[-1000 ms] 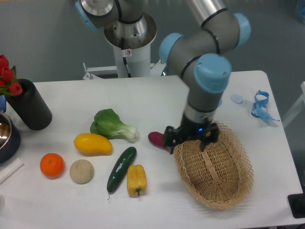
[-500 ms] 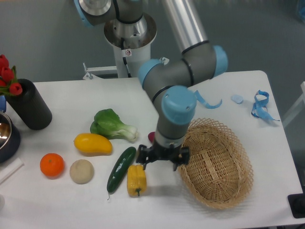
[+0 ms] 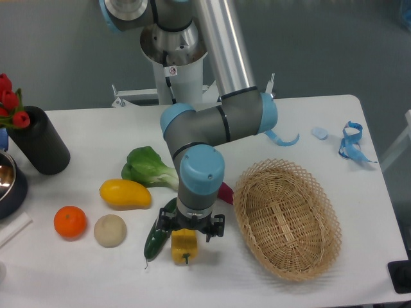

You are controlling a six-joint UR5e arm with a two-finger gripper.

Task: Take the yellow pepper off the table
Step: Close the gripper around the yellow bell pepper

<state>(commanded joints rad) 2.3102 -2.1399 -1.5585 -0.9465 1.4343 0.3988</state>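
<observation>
Yellow pepper (image 3: 182, 246) lies on the white bench (image 3: 144, 133) near its front edge. The end effector (image 3: 189, 230) (beside the wicker basket (image 3: 287, 219) earlier) now hangs directly over it, fingers spread. A cucumber (image 3: 156, 235) crowds the left.

On the bench (image 3: 257, 122), the pepper (image 3: 183, 246) lies near the front edge, directly under the pincer (image 3: 190, 230). The cucumber (image 3: 155, 237) lies just left of it, with the potato (image 3: 110, 230) and orange (image 3: 70, 221) farther left. The basket (image 3: 287, 218) sits to the right.
</observation>
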